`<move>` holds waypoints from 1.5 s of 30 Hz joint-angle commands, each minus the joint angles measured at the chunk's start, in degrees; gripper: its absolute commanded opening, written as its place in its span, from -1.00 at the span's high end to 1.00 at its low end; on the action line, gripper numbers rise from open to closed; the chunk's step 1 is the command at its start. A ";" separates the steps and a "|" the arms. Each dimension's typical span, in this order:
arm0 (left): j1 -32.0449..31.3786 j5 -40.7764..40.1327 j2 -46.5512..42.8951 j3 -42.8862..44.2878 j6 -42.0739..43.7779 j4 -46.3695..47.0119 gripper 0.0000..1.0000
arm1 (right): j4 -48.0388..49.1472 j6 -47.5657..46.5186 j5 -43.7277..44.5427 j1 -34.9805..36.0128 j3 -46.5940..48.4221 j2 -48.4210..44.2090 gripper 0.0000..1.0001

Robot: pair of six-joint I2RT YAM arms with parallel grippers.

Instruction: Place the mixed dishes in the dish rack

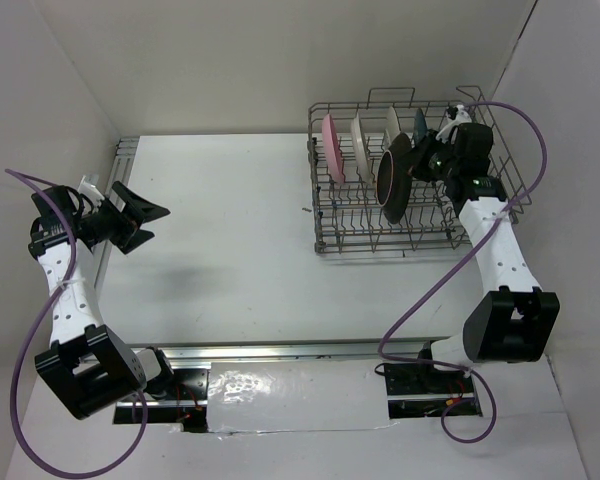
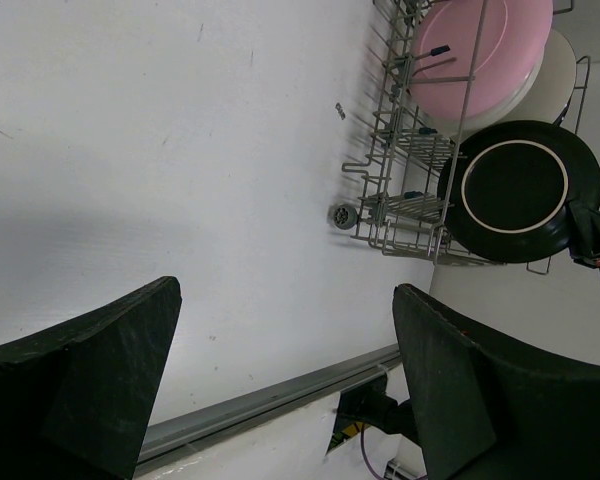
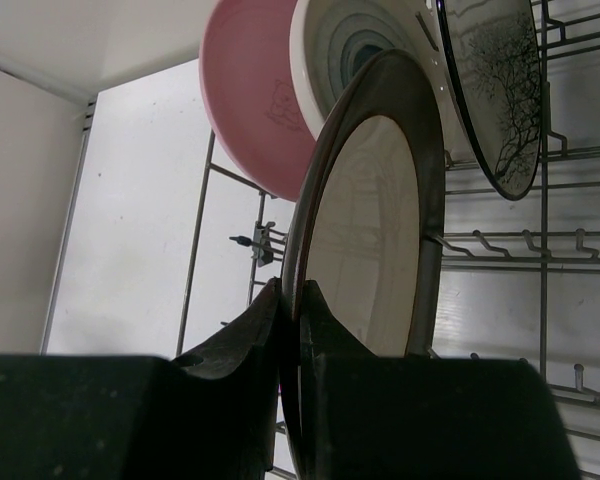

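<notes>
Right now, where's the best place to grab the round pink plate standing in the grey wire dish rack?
Probably the top rim, from straight above: the round pink plate stands on edge among the tines of the grey wire dish rack, thin edge up.

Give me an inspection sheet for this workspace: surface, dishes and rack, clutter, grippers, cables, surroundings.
Surface: white table.
Job's things: rack at far right; pink plate, blue-centre plate, branch plate and teal plate stand in it; brown-rimmed plate held upright at it.
Clutter: speck left of rack, too small to tell.
Grippers: left gripper open, holding nothing; right gripper shut on brown-rimmed plate's rim.
Cables: purple cables loop from both arms.
Surroundings: white walls.
</notes>
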 commanded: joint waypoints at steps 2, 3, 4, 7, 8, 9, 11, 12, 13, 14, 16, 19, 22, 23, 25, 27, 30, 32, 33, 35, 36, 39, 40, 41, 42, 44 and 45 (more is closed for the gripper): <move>0.24 0.65 -0.33 0.76 1.30 0.91 -0.99 | 8.09 -0.16 0.09 -1.33 1.46 -2.99 1.00; 0.24 0.65 -0.24 1.02 1.39 0.91 -0.99 | 8.27 -0.07 0.35 -1.33 1.46 -3.08 1.00; 0.24 0.56 -0.15 1.02 1.39 0.65 -0.99 | 8.27 -0.16 0.35 -1.41 1.46 -3.08 1.00; 0.33 0.65 0.11 1.02 1.48 0.73 -0.99 | 8.10 0.02 0.09 -1.50 1.64 -3.08 1.00; 0.33 0.65 0.11 0.93 1.48 0.82 -0.99 | 7.92 -0.16 0.09 -1.59 1.64 -3.08 1.00; 0.33 0.74 0.02 0.76 1.48 0.91 -0.99 | 7.92 -0.16 0.18 -1.68 1.81 -3.25 1.00; 0.24 0.74 0.02 0.67 1.48 1.00 -0.99 | 7.48 -0.42 0.18 -1.85 1.99 -3.08 1.00; 0.24 0.74 0.02 0.58 1.48 1.00 -0.99 | 7.39 -0.42 0.09 -1.94 2.17 -3.08 1.00; 0.33 0.74 -0.06 0.67 1.48 1.00 -0.99 | 7.30 -0.42 0.09 -2.20 2.08 -3.16 1.00; 0.33 0.65 -0.07 0.67 1.48 0.91 -0.99 | 7.22 -0.42 0.09 -2.38 1.99 -3.08 1.00; 0.33 0.65 -0.07 0.58 1.48 0.99 -0.99 | 7.39 -0.51 -0.09 -2.64 1.64 -3.16 1.00; 0.33 0.74 -0.06 0.49 1.48 1.00 -0.99 | 7.39 -0.51 -0.44 -3.26 1.47 -3.25 1.00; 0.33 0.65 0.11 0.41 1.48 1.00 -0.99 | 7.39 -0.86 -1.66 -4.05 1.64 -3.25 1.00; 0.24 0.65 0.11 0.41 1.48 1.00 -0.99 | 6.70 -1.30 -2.89 -4.31 1.90 -2.99 1.00; 0.33 0.74 0.20 0.41 1.48 1.00 -0.99 | 5.20 -2.26 -3.86 -4.49 3.57 -2.20 1.00; 0.33 0.65 0.20 0.32 1.39 1.00 -0.99 | 4.93 -2.27 -4.04 -4.49 4.10 -2.02 1.00; 0.33 0.74 0.11 0.32 1.39 1.08 -0.99 | 5.28 -2.09 -3.87 -4.84 3.84 -2.11 1.00; 0.24 0.74 0.20 0.40 1.48 1.00 -0.99 | 5.46 -2.00 -3.78 -4.75 3.92 -2.20 1.00; 0.33 0.65 0.11 0.41 1.48 1.00 -0.99 | 5.28 -2.09 -3.78 -4.84 4.01 -2.20 1.00; 0.15 0.65 0.20 0.32 1.48 1.08 -0.98 | 4.76 -2.70 -3.69 -4.84 4.45 -2.11 1.00; 0.24 0.74 0.20 0.14 1.48 1.00 -0.99 | 4.32 -3.49 -3.78 -4.93 5.15 -1.85 1.00; 0.33 0.65 0.20 0.05 1.48 1.17 -0.99 | 3.70 -4.29 -5.44 -5.63 6.21 -1.23 1.00; 0.33 0.74 0.20 -0.12 1.39 1.35 -0.99 | 3.53 -4.46 -6.32 -6.15 7.25 -1.06 1.00; 0.24 1.09 0.20 -0.21 1.22 1.52 -0.99 | 3.00 -4.55 -6.76 -6.33 7.96 -0.45 1.00; 0.33 1.18 0.20 -0.38 1.13 1.61 -0.99 | 2.13 -5.07 -6.85 -6.51 8.66 -0.09 1.00; 0.24 1.36 0.29 -0.39 1.13 1.70 -0.99 | 1.59 -5.43 -6.77 -6.60 9.81 0.52 1.00; 0.15 1.36 0.37 -0.30 1.13 1.70 -0.98 | 1.50 -5.43 -6.94 -6.60 9.90 0.70 1.00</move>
